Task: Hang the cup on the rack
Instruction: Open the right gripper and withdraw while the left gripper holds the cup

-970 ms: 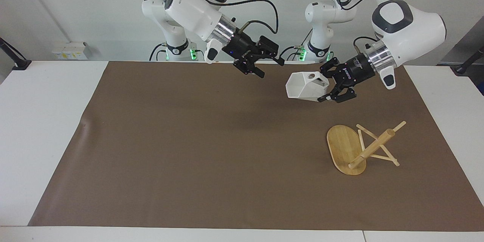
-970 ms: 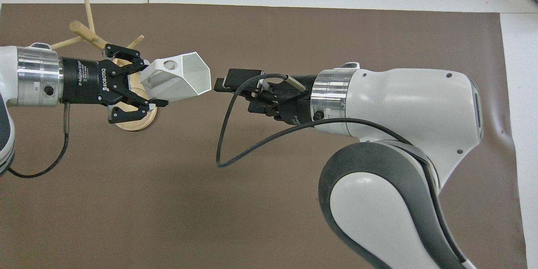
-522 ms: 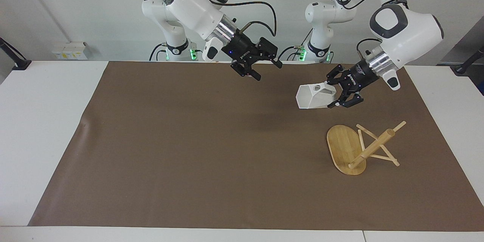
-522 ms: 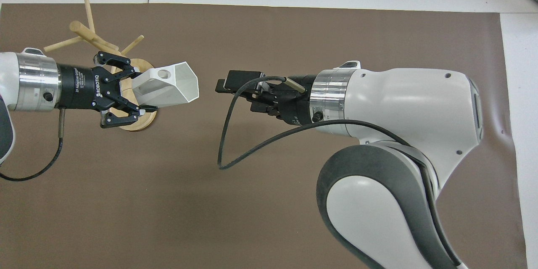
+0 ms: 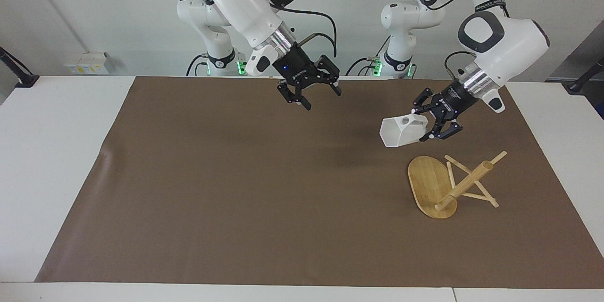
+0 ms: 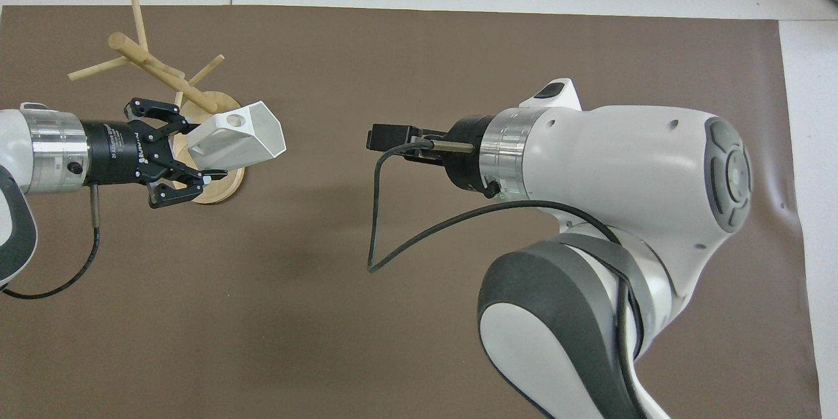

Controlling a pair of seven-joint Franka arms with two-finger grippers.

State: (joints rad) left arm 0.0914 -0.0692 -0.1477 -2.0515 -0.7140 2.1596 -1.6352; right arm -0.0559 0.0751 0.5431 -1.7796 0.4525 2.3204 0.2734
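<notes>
The white faceted cup (image 5: 401, 131) hangs in the air, tipped on its side with its pierced handle up and its mouth toward the right arm's end. My left gripper (image 5: 421, 126) is shut on its handle end, well above the mat and close to the rack (image 5: 465, 185). The bamboo rack stands on its oval base (image 5: 427, 181). Seen from overhead, the cup (image 6: 239, 137) and left gripper (image 6: 206, 150) cover part of the rack's base (image 6: 222, 188), while its post (image 6: 141, 59) and pegs show. My right gripper (image 5: 322, 98) hangs open and holds nothing, over the middle of the mat.
A brown mat (image 5: 245, 188) covers most of the white table (image 5: 56, 151). In the overhead view the right arm's bulky wrist (image 6: 589, 157) and its looping cable (image 6: 373, 222) hang over the middle of the mat.
The left gripper has carried the cup lower and toward the rack, at the left arm's end. The right gripper has drawn back from the cup and turned to point more downward.
</notes>
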